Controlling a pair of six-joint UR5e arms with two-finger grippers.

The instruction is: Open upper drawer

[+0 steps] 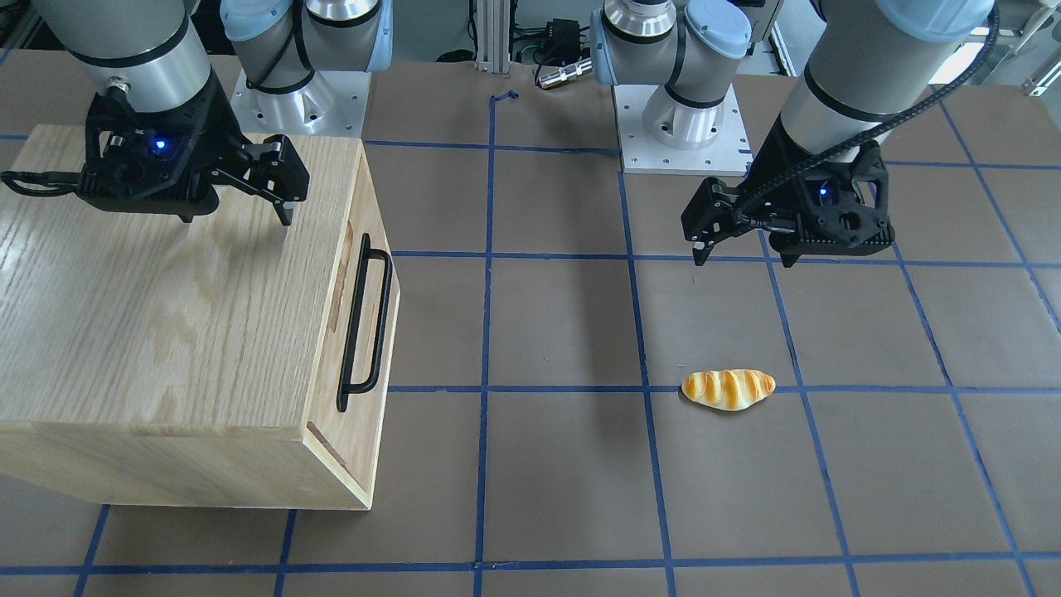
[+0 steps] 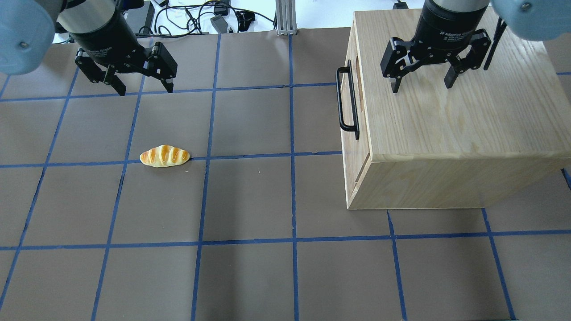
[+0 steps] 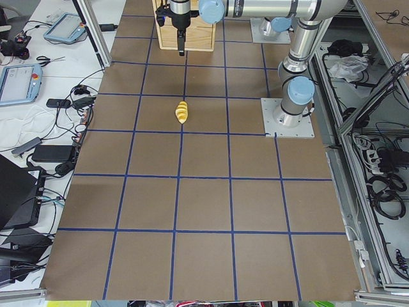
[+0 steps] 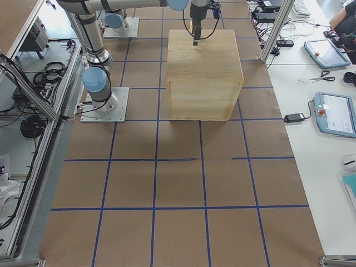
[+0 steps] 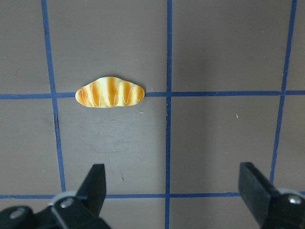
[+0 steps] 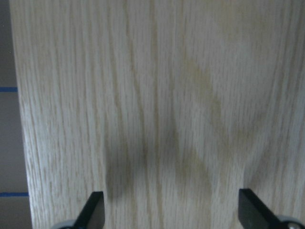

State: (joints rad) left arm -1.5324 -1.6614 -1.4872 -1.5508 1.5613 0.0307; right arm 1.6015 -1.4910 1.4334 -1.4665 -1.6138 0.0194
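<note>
Beneath the cabinet top (image 1: 166, 315), upper drawer (image 1: 331, 365) closed

The cabinet (image 2: 468, 120) is of light oak wood with a clear grain, smooth and with a soft shine on its top. The upper drawer (image 1: 350, 249) shows the same pale wood in its front. Its handle (image 2: 340, 98) is black metal with a satin look. The table (image 2: 250, 200) has a brown matt covering, like paper or card, crossed by lines of blue tape (image 2: 292, 133). The bread roll (image 2: 164, 156) looks glossy, perhaps plastic. The left gripper (image 2: 145, 90) and the right gripper (image 2: 421, 87) are of matt black plastic. The left arm (image 1: 870, 66) is brushed silver metal with pale blue caps (image 1: 717, 29).
</note>
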